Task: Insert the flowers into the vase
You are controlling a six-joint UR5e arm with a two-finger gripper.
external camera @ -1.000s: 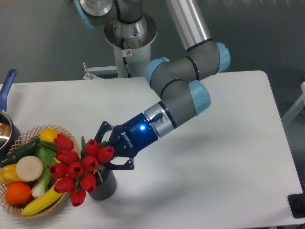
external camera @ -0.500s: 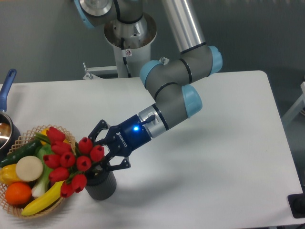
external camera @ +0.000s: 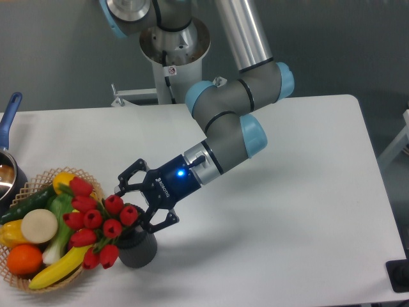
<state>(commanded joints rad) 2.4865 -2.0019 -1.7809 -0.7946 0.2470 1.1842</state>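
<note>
The flowers (external camera: 96,220), a bunch of red tulips with green stems, stand with their stems in the vase (external camera: 138,251) and lean left over the wicker basket. The vase is a short dark grey cylinder near the table's front edge. My gripper (external camera: 135,207) is just above the vase's rim, right behind the buds. Its fingers are spread open on either side of the stems and do not clamp them. The lower stems are hidden inside the vase.
A wicker basket (external camera: 39,181) with fruit and vegetables stands at the front left, touching the leaning buds. A pot with a blue handle (external camera: 9,116) sits at the left edge. The arm's base (external camera: 172,51) is at the back centre.
The gripper has moved a little left and its fingers have spread. The flowers have sunk lower into the vase and still lean left.
</note>
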